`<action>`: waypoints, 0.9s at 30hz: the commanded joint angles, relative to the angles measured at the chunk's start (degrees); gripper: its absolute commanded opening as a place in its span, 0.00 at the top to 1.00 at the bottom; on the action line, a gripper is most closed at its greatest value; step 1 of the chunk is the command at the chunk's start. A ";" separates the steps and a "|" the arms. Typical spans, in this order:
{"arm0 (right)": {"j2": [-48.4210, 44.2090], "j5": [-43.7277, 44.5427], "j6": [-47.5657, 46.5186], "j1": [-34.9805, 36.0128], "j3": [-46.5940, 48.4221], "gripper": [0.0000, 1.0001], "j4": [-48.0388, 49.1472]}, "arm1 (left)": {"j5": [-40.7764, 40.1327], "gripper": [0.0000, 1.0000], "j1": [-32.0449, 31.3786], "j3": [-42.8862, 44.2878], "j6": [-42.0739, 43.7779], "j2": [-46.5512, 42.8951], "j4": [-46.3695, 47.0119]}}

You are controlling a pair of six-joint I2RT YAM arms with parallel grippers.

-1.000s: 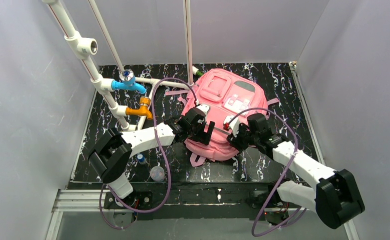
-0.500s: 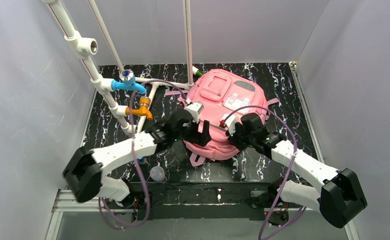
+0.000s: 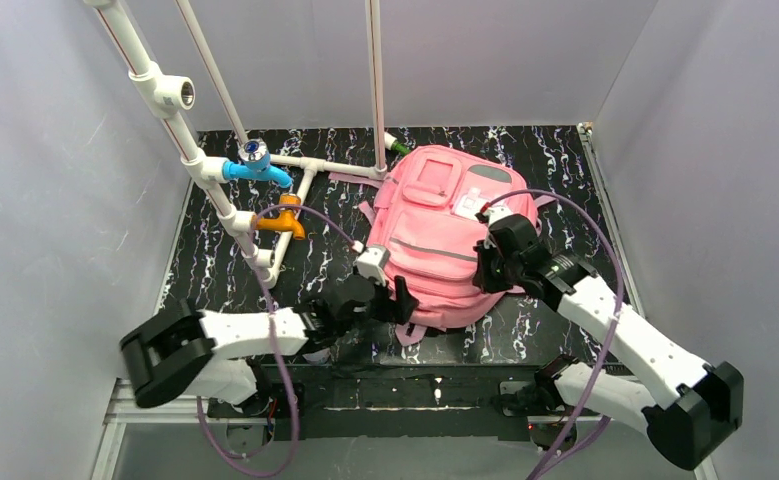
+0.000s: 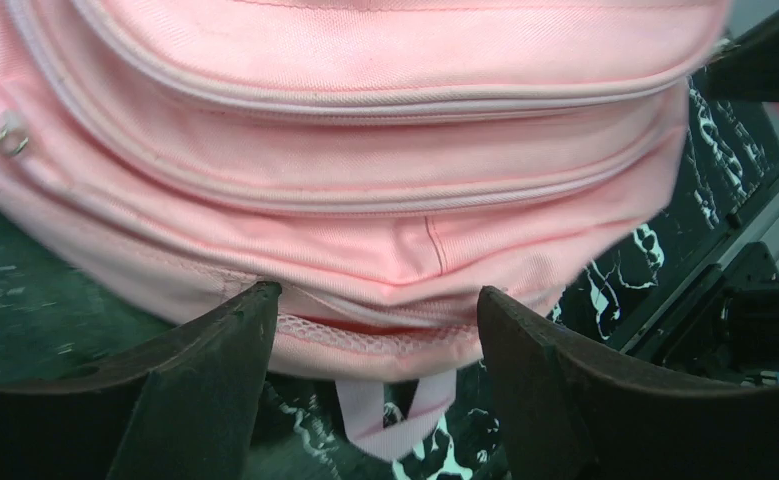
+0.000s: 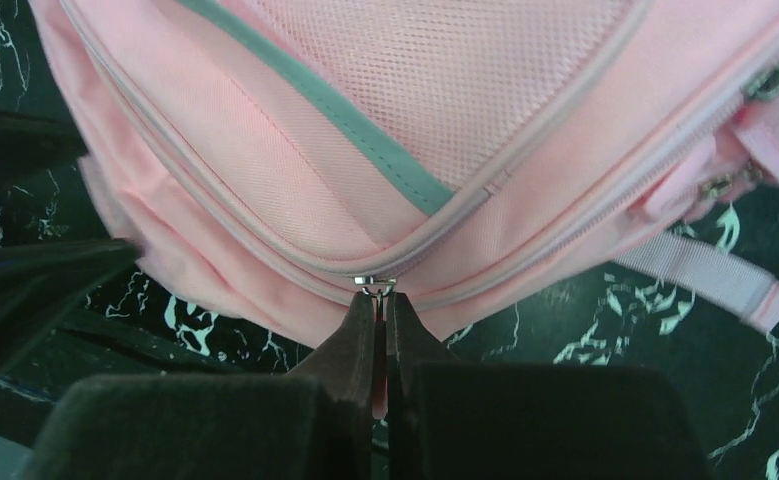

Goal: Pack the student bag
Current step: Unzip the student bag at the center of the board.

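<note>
Gripping student bag [image 5: 265,170], seemingly: right jaws

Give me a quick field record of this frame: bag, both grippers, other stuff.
bag: pink, lying front up on the table
left gripper: open, facing the bag's near end, not closed on it
right gripper: shut on a zip pull on the bag's right side
other: white pipes with a blue valve and an orange valve, left of the bag
</note>
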 commanded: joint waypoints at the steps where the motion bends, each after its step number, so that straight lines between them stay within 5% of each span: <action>1: -6.56 4.96 11.05 0.24 3.07 0.99 -15.14 | -8.49 0.35 -5.16 0.54 -2.85 12.92 19.48; 4: -9.01 6.45 11.62 0.21 5.40 0.99 -19.86 | -10.81 0.50 -9.94 5.81 -1.97 24.09 27.03; 8: -9.08 4.57 13.78 0.29 6.53 0.99 -23.50 | -11.23 0.51 -14.54 16.03 -0.41 33.92 29.47; 12: -8.65 -8.01 21.04 0.46 0.81 0.99 -18.87 | -9.41 0.51 -15.73 20.35 2.76 35.47 30.05; 21: -3.84 -10.94 20.65 4.48 -0.25 0.99 -13.62 | 0.29 0.24 -15.68 3.38 5.74 8.58 20.52; 25: -0.12 -9.68 29.89 14.81 0.84 0.99 -3.72 | 1.83 0.19 -15.80 5.98 8.42 -4.00 1.20; 27: 3.03 -9.05 33.58 17.80 2.22 0.99 -1.63 | -3.69 0.17 -15.85 5.17 7.47 -10.02 -4.08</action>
